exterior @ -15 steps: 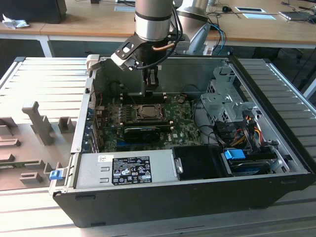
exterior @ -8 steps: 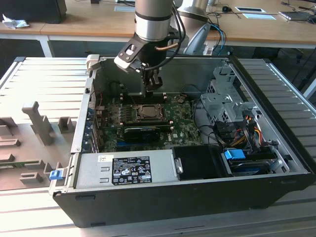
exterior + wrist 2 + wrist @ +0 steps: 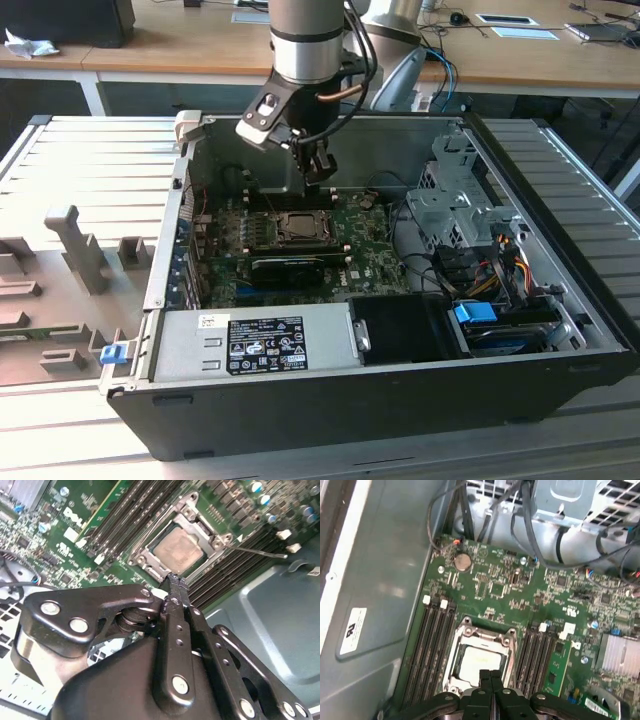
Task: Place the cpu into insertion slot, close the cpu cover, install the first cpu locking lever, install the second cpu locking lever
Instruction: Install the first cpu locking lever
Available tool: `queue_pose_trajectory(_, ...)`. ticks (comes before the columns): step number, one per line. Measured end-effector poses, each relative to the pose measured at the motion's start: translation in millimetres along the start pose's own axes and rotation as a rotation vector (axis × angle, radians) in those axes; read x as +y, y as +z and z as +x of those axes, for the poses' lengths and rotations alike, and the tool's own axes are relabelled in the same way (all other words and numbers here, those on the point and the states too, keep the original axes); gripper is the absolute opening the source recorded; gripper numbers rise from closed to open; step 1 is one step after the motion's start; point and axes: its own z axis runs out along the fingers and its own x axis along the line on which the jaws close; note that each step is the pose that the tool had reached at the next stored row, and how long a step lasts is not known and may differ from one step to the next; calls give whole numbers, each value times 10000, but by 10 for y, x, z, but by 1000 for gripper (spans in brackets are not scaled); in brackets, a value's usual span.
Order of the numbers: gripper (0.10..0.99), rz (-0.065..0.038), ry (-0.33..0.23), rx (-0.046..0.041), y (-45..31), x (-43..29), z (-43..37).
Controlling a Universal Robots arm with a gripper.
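So, gripper [image 3: 490,674]: your fingers were pressed together on nothing, tip near the socket's [image 3: 300,228] edge, suited to pushing.
Chip [image 3: 178,550]: it lay flat in the socket, already seated.
Cover [image 3: 146,562]: it seemed to lie down over the chip, framing it.
Lever [image 3: 256,551]: one thin rod stuck out sideways from the frame, not latched down.

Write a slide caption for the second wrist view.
Shut gripper beside the cpu cover, closed over the cpu; one locking lever juts out.
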Motion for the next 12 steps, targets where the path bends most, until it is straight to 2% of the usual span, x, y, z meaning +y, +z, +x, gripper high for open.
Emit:
queue_pose_trajectory(2, 106, -43, -63, -3, 1, 1, 0)
queue_pose_trajectory(7, 106, -48, -623, 43, 0, 0, 0)
queue_pose_trajectory(12, 106, -50, -946, 71, 0, 0, 0)
